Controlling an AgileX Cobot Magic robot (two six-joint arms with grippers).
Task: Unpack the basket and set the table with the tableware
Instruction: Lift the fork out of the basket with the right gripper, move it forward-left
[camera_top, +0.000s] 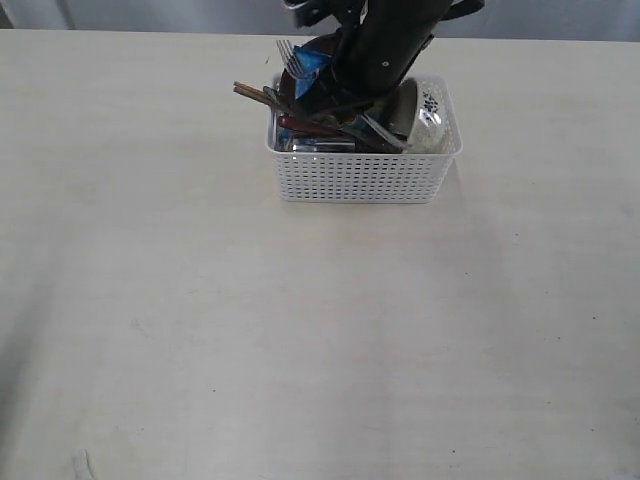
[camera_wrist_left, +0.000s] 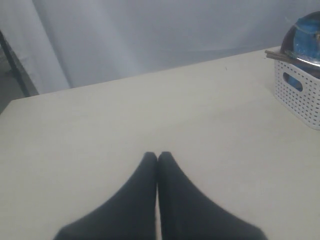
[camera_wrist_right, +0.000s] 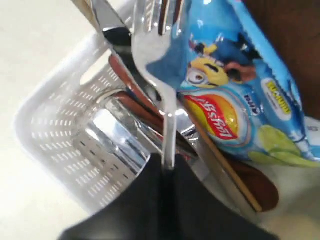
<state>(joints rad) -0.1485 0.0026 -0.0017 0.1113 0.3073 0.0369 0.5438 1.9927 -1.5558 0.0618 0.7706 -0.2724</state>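
The white basket (camera_top: 362, 178) stands at the back middle of the table (camera_top: 300, 330), full of tableware. My right gripper (camera_wrist_right: 166, 162) reaches into it and is shut on the handle of the steel fork (camera_wrist_right: 160, 60), whose tines (camera_top: 286, 50) stick up above the rim. Around the fork lie the steel cup (camera_wrist_right: 115, 135), a knife blade (camera_wrist_right: 107, 20), a chopstick (camera_wrist_right: 225, 170), the wooden spoon (camera_wrist_right: 260, 185) and the brown plate (camera_wrist_right: 285, 40). The white bowl (camera_top: 430, 115) leans at the basket's right end. My left gripper (camera_wrist_left: 158, 156) is shut and empty over bare table, away from the basket (camera_wrist_left: 300, 95).
A blue chips bag (camera_wrist_right: 235, 95) rests against the plate just beside the fork. Chopstick ends (camera_top: 250, 93) jut over the basket's left rim. The right arm (camera_top: 385, 50) hides part of the basket's contents. A grey wall rises behind the table's far edge (camera_wrist_left: 150, 77).
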